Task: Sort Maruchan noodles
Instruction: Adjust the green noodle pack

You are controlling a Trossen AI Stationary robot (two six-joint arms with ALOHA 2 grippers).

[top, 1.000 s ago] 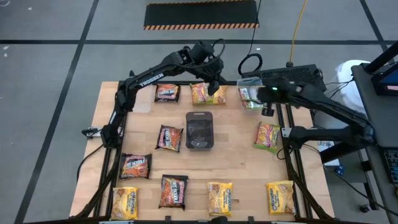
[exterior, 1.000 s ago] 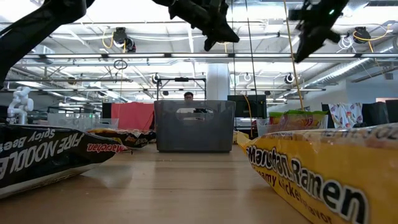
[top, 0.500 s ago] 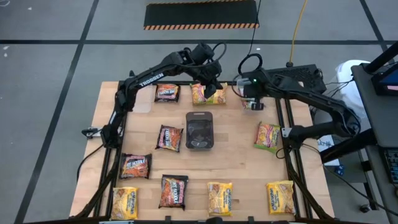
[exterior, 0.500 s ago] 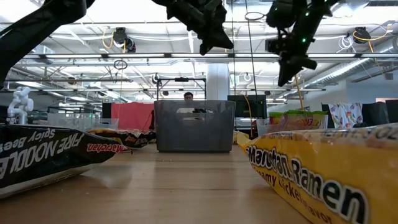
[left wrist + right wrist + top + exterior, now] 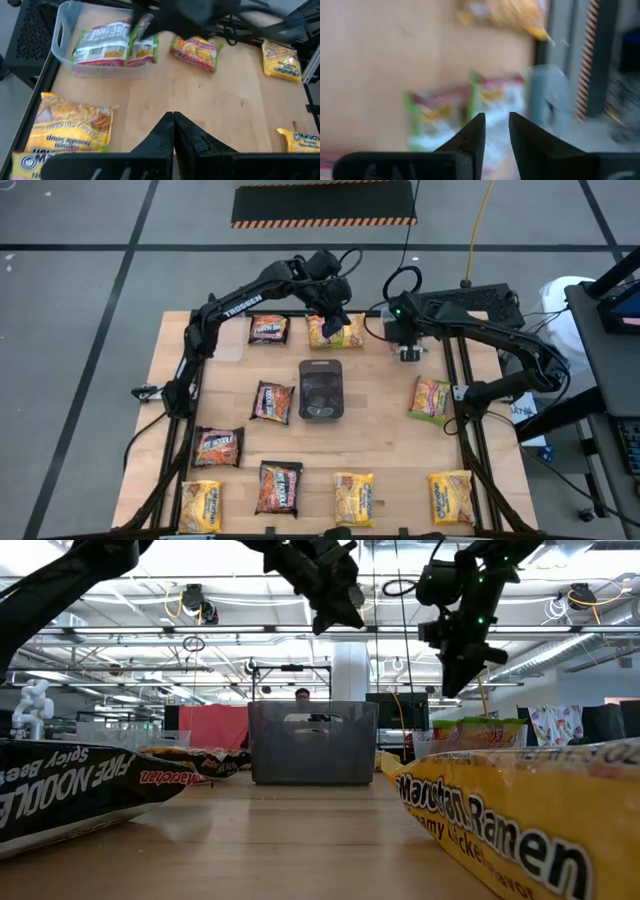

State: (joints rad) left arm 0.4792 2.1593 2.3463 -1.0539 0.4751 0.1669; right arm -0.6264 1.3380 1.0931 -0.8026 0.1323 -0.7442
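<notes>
Maruchan noodles [image 5: 352, 498] lie spread over the counter [image 5: 385, 442] around the dark grey tray [image 5: 321, 389]. Beyond the tray, the left gripper [image 5: 333, 321] hovers over a yellow packet [image 5: 336, 332], jaws shut and empty; the right gripper [image 5: 409, 352], beside the clear tub [image 5: 75, 52], has its jaws narrowly parted, empty.

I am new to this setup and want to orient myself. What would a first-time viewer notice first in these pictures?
First, the ramen packets scattered across the wooden table, with yellow packets along the near edge. Next, the dark grey tray in the middle. Both arms meet over the far edge: the left pincer is shut above an orange-yellow packet, and the right pincer, slightly parted, hangs over a clear tub holding green-edged packets.
</notes>
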